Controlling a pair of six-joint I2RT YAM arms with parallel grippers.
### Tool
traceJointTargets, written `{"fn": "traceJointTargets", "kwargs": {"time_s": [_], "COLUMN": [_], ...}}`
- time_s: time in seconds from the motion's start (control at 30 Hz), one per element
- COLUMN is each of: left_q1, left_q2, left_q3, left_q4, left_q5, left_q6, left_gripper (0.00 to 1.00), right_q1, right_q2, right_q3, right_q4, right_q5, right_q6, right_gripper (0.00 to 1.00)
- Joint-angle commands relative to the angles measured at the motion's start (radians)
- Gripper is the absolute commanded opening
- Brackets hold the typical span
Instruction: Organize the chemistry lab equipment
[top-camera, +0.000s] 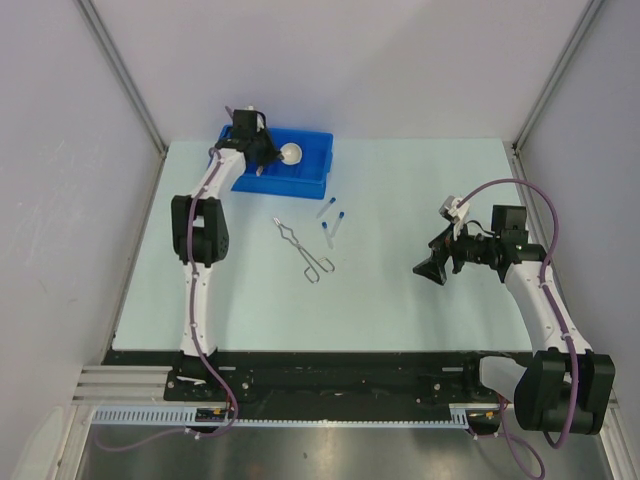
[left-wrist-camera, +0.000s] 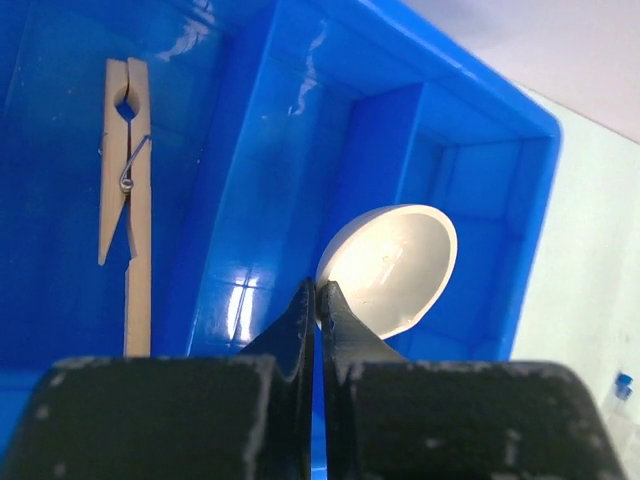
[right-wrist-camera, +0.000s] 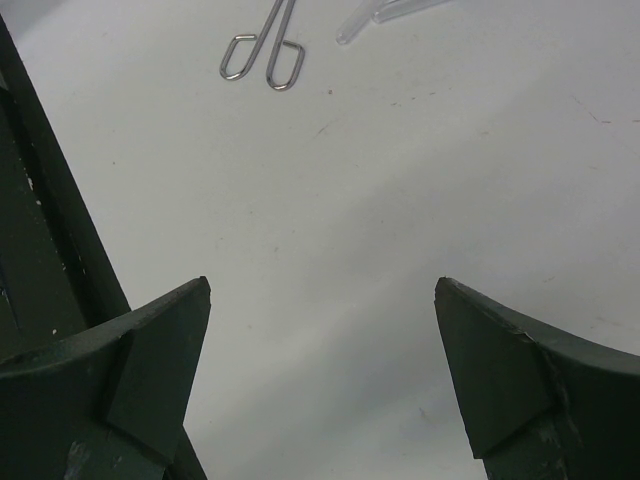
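Observation:
My left gripper (top-camera: 264, 150) (left-wrist-camera: 319, 290) hangs over the blue bin (top-camera: 300, 185) (left-wrist-camera: 380, 130), shut on the rim of the white round dish (top-camera: 291, 153) (left-wrist-camera: 395, 265), which is tilted above the middle compartment. A wooden clothespin (left-wrist-camera: 125, 200) lies in the compartment to the left. Silver wire tongs (top-camera: 303, 250) (right-wrist-camera: 262, 55) lie on the table in front of the bin. Clear tubes with blue caps (top-camera: 328, 230) lie just right of them; two tubes' ends show in the right wrist view. My right gripper (top-camera: 436, 266) (right-wrist-camera: 322, 300) stands open and empty over bare table, right of the tongs.
The bin sits at the back left of the pale table (top-camera: 400, 300). Grey walls close in the sides and the back. Both arm bases stand on a black rail (top-camera: 330, 375) at the near edge.

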Motion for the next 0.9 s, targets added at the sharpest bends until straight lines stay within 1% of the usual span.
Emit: {"fn": "traceJointTargets", "kwargs": {"time_s": [0.0, 0.13, 0.37, 0.57, 0.6, 0.87], "left_q1": [-0.012, -0.014, -0.014, -0.017, -0.017, -0.019], "left_q2": [0.031, 0.045, 0.074, 0.07, 0.07, 0.042], "left_q3": [0.088, 0.091, 0.107, 0.108, 0.108, 0.108], "left_q4": [-0.068, -0.088, -0.12, -0.131, -0.134, -0.14], "left_q5": [-0.111, -0.147, -0.157, -0.161, -0.163, -0.157], "left_q6": [-0.008, -0.011, 0.008, 0.028, 0.031, 0.043], "left_gripper": [0.01, 0.01, 0.05, 0.09, 0.11, 0.19], "right_q1": [0.0, 0.0, 0.0, -0.002, -0.002, -0.003], "right_q2": [0.003, 0.003, -0.001, -0.003, -0.003, -0.006], "right_q3": [0.005, 0.003, 0.005, 0.005, 0.005, 0.005], "right_q4": [0.002, 0.0, -0.001, -0.004, -0.001, -0.006], "right_q5": [-0.017, -0.018, -0.012, -0.006, -0.005, -0.002], "right_q6": [-0.019, -0.022, -0.025, -0.027, -0.029, -0.032], "right_gripper": [1.0, 1.0, 1.0, 1.0, 1.0, 1.0]}}
